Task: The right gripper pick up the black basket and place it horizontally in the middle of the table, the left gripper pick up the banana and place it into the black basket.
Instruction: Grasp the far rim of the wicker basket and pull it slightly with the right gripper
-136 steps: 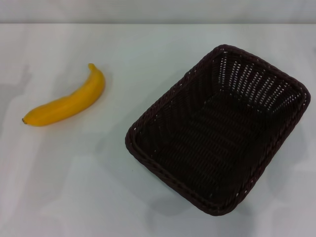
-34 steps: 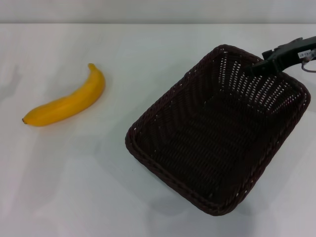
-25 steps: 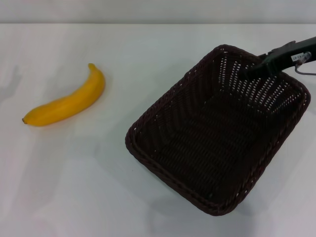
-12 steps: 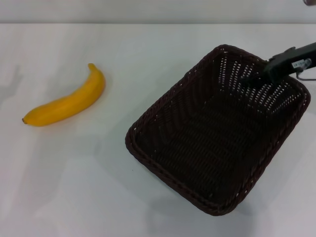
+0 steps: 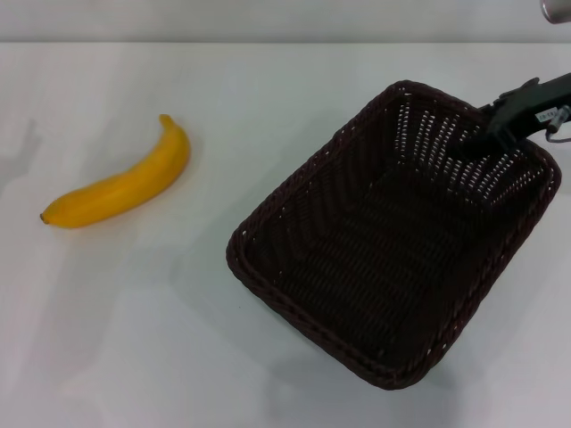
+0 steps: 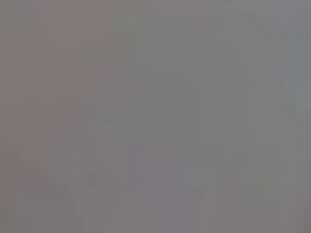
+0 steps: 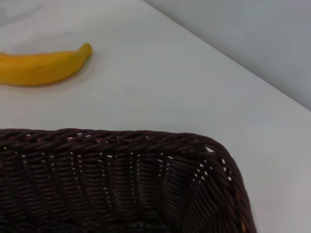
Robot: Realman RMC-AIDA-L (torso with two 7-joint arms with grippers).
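Head view: right gripper (image 5: 500, 129) over far-right rim of black basket (image 5: 393, 241), which sits askew on table (image 5: 268, 107); jaw state can't tell. Banana (image 5: 120, 183) lies well left. Right wrist view: basket's inner wall, banana beyond. Left wrist view: blank grey.

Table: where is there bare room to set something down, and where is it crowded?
The table is bare between the banana and the basket, along the far edge behind both, and across the near left corner below the banana. It is crowded at the right: the basket fills that side, and the right gripper hangs over its far right rim.
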